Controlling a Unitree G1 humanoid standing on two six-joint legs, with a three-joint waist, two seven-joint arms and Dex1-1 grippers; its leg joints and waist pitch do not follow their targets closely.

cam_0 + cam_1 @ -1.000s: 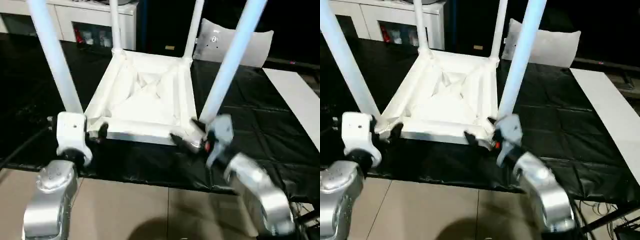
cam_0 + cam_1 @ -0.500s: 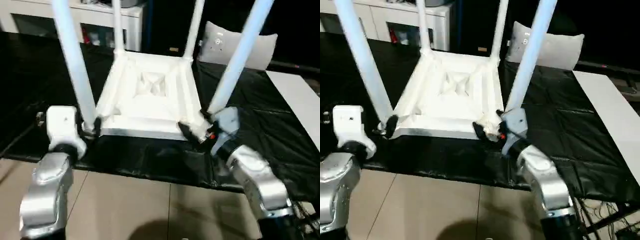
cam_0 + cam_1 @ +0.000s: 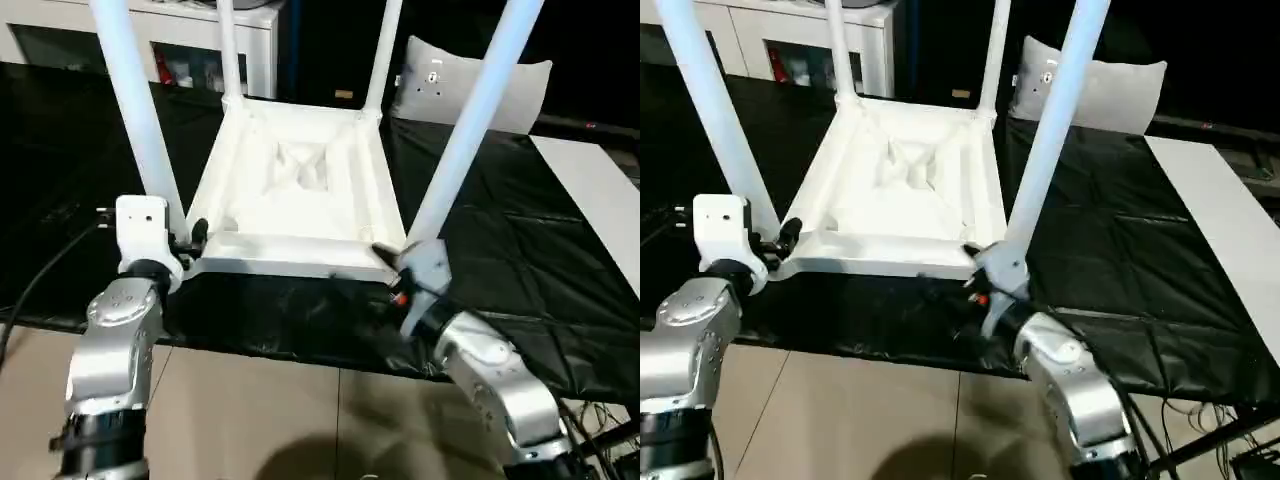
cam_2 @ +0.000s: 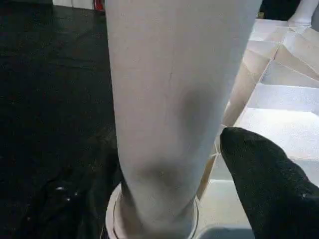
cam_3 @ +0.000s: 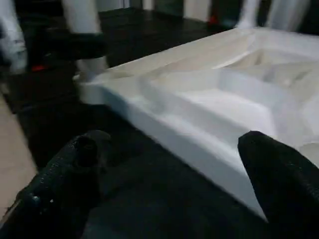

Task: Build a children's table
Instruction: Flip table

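Children's table [image 3: 300, 190] lies inverted, four legs [image 3: 135, 105] up, one cushion [image 3: 475, 90] behind.

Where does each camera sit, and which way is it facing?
Head pair: on the head, looking forward and down on the upturned table top; both silver forearms show.
Left wrist: along the left gripper, close on the near-left leg.
Right wrist: through the open right gripper, at the top's near edge.
All share the table top.
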